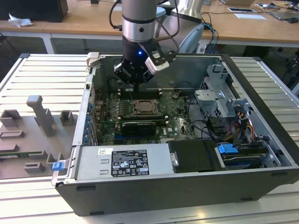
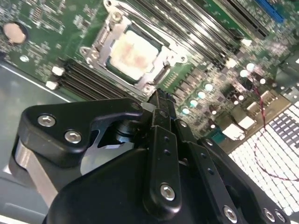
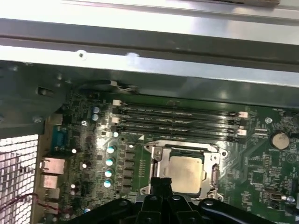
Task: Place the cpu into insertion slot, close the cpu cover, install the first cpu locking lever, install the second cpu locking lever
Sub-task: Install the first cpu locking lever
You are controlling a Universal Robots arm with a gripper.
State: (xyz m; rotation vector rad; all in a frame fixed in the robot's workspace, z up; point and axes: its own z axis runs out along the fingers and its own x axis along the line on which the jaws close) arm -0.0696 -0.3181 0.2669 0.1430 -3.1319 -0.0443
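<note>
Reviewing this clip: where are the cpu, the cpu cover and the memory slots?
cpu (image 3: pixel 185 172), first wrist view, middle of its pale metal face.
cpu cover (image 2: pixel 103 42), second wrist view, one broad silvery side of the frame.
memory slots (image 3: pixel 177 122), first wrist view, midway along the long dark slots.

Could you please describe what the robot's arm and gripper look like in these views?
The arm is a silvery-grey cylinder ending in a black wrist section with a small blue light. Black cables loop beside it, and a pale boxy module sits at the wrist. The gripper is matt black, built of rounded linkage bars with silver screw heads.
</note>
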